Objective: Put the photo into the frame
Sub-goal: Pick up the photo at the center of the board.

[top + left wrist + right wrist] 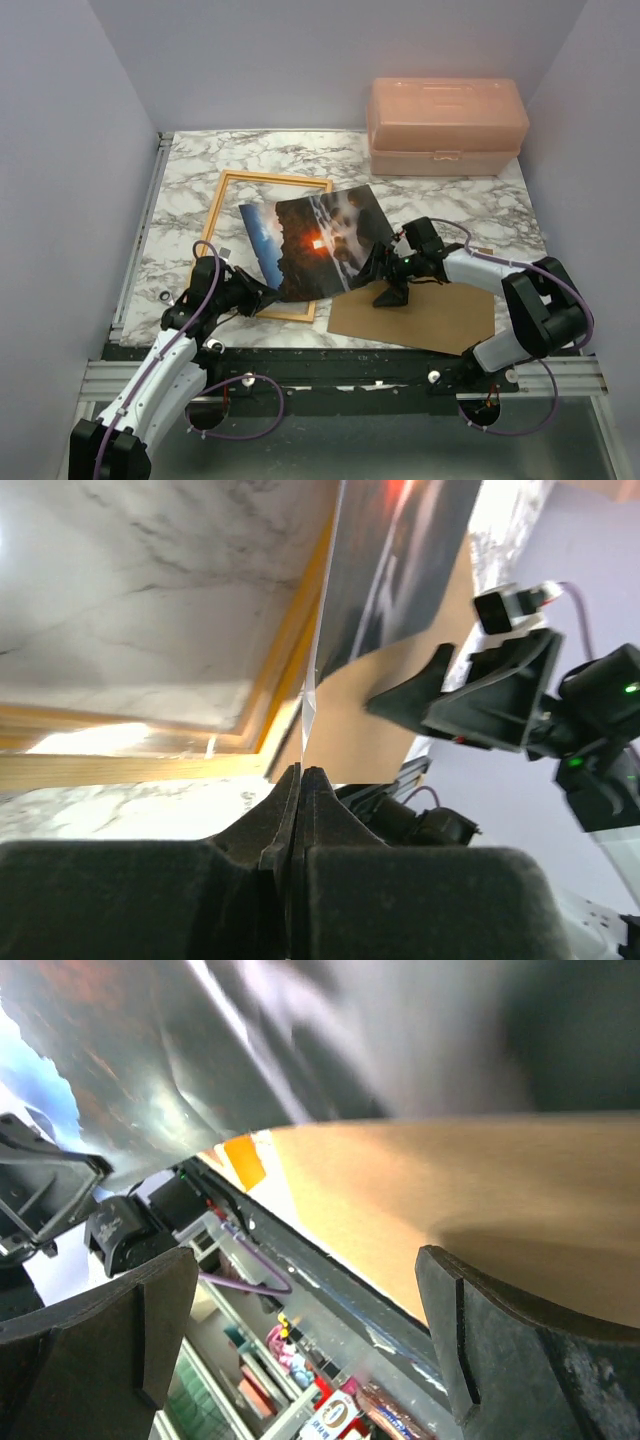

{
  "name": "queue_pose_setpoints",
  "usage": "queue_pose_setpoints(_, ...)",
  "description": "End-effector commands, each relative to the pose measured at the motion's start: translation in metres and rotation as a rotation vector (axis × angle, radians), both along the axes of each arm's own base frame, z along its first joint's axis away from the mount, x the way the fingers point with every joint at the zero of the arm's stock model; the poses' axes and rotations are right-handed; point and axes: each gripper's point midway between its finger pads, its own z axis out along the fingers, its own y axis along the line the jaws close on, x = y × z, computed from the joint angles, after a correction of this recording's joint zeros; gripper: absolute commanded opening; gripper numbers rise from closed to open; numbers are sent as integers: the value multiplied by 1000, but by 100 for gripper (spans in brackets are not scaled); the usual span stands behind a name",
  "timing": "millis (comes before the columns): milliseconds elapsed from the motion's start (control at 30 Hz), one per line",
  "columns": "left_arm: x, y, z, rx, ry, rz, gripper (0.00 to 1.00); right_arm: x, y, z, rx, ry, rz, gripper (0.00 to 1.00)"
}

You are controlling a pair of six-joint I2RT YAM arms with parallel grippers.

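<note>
The photo [318, 245], a glossy sunset print, is held tilted above the near right part of the orange frame [226, 198], which lies flat on the marble table. My left gripper [268, 297] is shut on the photo's near left corner; in the left wrist view the jaws [301, 772] pinch the thin edge of the photo [400, 570], with the frame [290, 650] beneath. My right gripper [382, 278] is open beside the photo's right edge, over the brown backing board [420, 315]. In the right wrist view the fingers [305, 1260] are spread and empty, below the photo [200, 1060].
A pink translucent plastic box [445, 125] stands at the back right. The brown backing board [450, 1190] lies at the near right table edge. White walls enclose the table on the left, right and back.
</note>
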Motion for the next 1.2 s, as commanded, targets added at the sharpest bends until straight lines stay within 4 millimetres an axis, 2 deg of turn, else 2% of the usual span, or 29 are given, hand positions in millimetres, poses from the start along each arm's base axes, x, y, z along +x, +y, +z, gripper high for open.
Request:
queue_pose_setpoints(0, 18, -6, 37, -92, -64, 46, 0, 0, 35, 22, 149, -7, -36, 99)
queue_pose_setpoints(233, 20, -14, 53, -173, -81, 36, 0, 3, 66, 29, 298, -3, -116, 97)
queue_pose_setpoints(533, 17, -21, 70, -247, -104, 18, 0, 32, 90, 46, 470, -26, -257, 92)
queue_pose_setpoints(633, 14, -22, 72, -263, -106, 13, 0, 44, 90, 56, 515, -53, -316, 89)
queue_pose_setpoints(767, 10, -22, 72, -282, -101, 17, 0, 58, 92, 63, 524, -77, -370, 78)
queue_pose_setpoints(933, 6, -22, 70, -304, -96, 21, 0, 69, 93, 58, 494, -85, -406, 62)
queue_pose_setpoints(1033, 4, -22, 69, -316, -90, 26, 6, 74, 93, 57, 486, -88, -420, 53)
queue_pose_setpoints(1167, 2, -24, 68, -325, -84, 21, 8, 81, 95, 58, 480, -103, -430, 47)
